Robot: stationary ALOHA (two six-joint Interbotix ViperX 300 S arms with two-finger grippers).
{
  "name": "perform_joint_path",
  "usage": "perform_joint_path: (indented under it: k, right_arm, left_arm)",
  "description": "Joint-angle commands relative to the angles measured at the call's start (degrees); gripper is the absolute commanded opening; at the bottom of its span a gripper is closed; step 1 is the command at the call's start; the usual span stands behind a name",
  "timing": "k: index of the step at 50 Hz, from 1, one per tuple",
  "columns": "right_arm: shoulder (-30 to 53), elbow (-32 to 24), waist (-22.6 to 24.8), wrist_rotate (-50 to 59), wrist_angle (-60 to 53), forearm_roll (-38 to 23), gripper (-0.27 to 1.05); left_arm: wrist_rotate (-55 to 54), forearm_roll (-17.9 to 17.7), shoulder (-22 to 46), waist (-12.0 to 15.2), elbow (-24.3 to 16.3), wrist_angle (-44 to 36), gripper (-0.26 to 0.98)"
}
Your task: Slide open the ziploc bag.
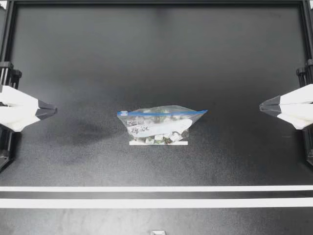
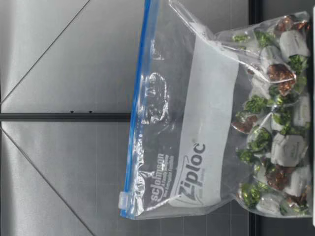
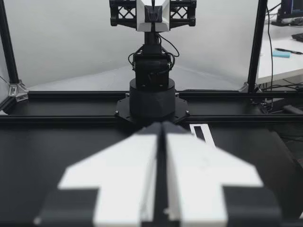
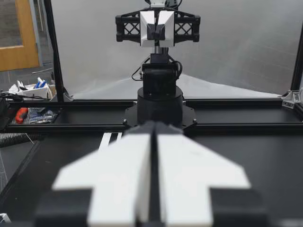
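Note:
A clear ziploc bag (image 1: 157, 125) with a blue zip strip (image 1: 161, 112) and wrapped candies inside lies at the table's middle. Its white slider (image 1: 123, 113) sits at the strip's left end. The low view shows the bag (image 2: 206, 123) close up, standing with the strip (image 2: 137, 113) on top and the slider (image 2: 124, 200) at one end. My left gripper (image 1: 55, 110) is shut at the far left, well away from the bag. My right gripper (image 1: 260, 106) is shut at the far right, equally distant. Each wrist view shows its own shut gripper, left (image 3: 161, 126) and right (image 4: 151, 124), and the opposite arm's base.
A short white tape strip (image 1: 158, 143) lies just in front of the bag. Two long white tape lines (image 1: 156, 196) cross the table near its front edge. Black frame rails (image 1: 7, 54) border the table. Open black tabletop lies between each gripper and the bag.

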Motion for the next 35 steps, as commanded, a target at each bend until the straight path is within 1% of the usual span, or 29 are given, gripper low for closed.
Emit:
perform_joint_path:
  k: [1, 5, 12, 19, 24, 29, 35]
  right_arm:
    - [0.4, -0.3, -0.4, 0.1, -0.4, 0.0, -0.15]
    - [0.6, -0.3, -0.5, 0.0, -1.1, 0.0, -0.16]
    - [1.8, -0.6, -1.8, 0.0, -5.0, 0.0, -0.16]
    - [4.1, -1.1, -4.5, 0.1, -11.0, 0.1, -0.16]
    - [7.0, -1.9, -6.4, 0.1, -14.1, 0.1, -0.16]
    - [11.5, -4.7, -7.1, 0.0, -15.1, 0.0, -0.16]
    - [17.9, -8.6, -7.3, -0.2, -15.2, 0.0, -0.16]
  left_arm:
    - [-0.4, -1.1, 1.9, 0.3, -0.8, -0.2, -0.13]
    - [-0.4, -1.7, 3.8, 0.3, -1.2, -0.3, -0.16]
    - [0.0, -1.8, 6.2, 0.6, -0.8, -0.2, -0.17]
    - [-0.1, -1.8, 9.4, 2.4, 1.0, -0.2, -0.17]
    - [-0.1, -1.9, 13.3, 4.0, 2.1, -0.2, -0.17]
    - [-0.4, -2.5, 17.4, 4.7, 2.1, -0.4, -0.17]
    - [-0.3, -4.5, 23.2, 4.7, 1.8, -1.3, -0.17]
